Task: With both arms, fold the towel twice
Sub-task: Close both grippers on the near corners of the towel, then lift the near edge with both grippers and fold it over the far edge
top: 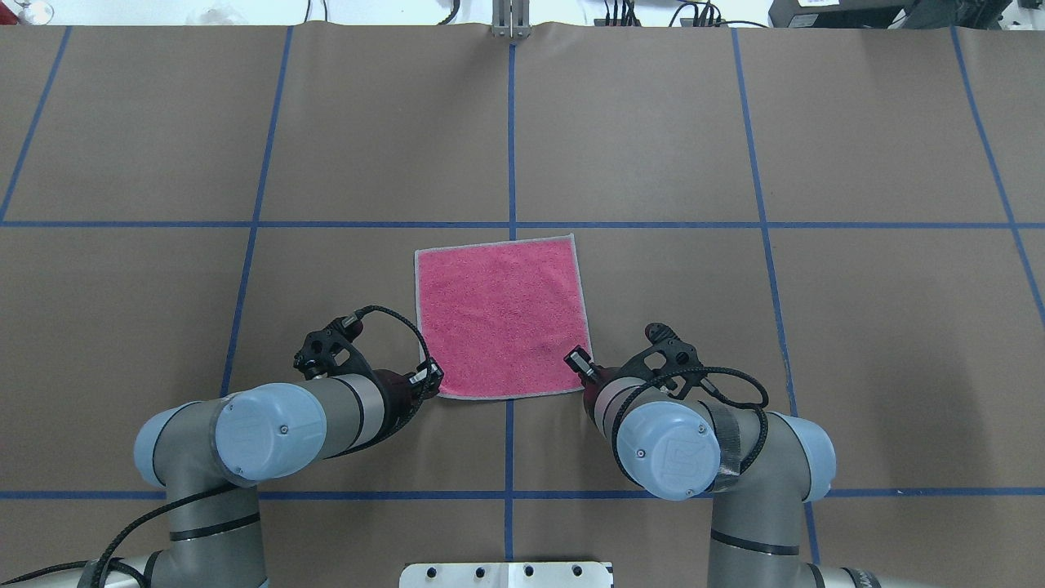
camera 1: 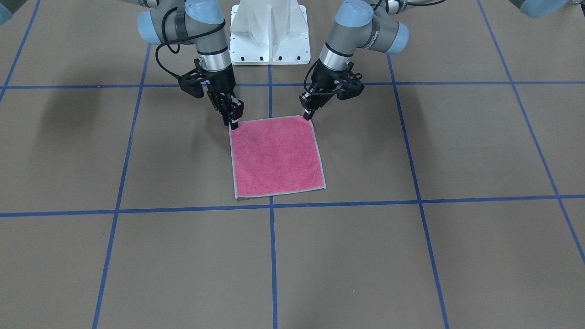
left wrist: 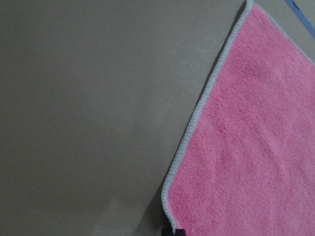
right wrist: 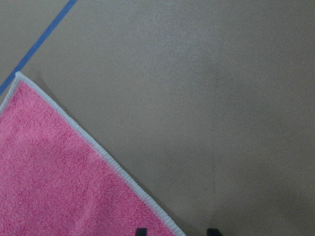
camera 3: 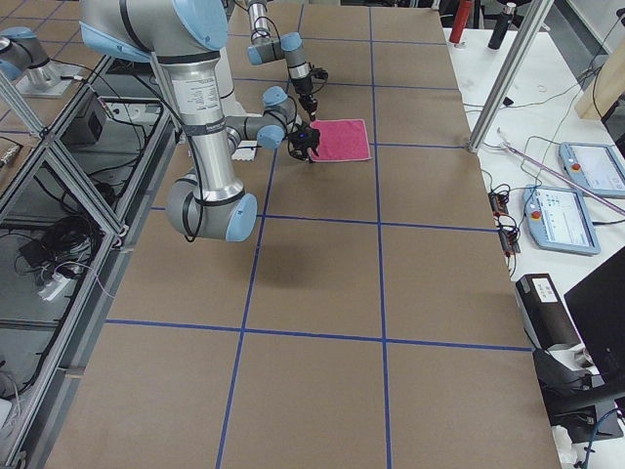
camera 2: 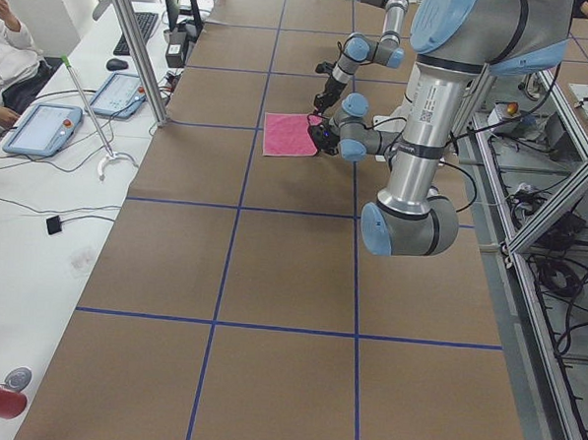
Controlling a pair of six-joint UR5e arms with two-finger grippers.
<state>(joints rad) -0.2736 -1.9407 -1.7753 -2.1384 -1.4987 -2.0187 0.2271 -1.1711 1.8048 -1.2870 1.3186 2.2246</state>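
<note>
Towel (top: 500, 318): one, spread flat and unfolded, pink face up, light edging visible all round. It lies on the brown table (top: 735, 327), across the centre blue tape line (top: 512, 163), just ahead of the robot. No fold is made; both folds are judged outstanding.

Left gripper (top: 430, 377): down at the towel's near corner on the robot's left side. Its wrist view shows two dark tips close together at the corner's edge. The jaws are closed.

Right gripper (top: 576, 358): down at the other near corner. Fingertips (right wrist: 141, 231) stand apart in its wrist view, one over the cloth, one over bare table, the stitched edge running between them. Nothing is clamped on this side, and the cloth lies undisturbed.

Reason for placement, as judged: one gripper per near corner, so both corners can rise together and the near edge can travel level to the far edge, keeping the first fold square. Straddling the edge lets a finger slide under the cloth on closing.
</note>
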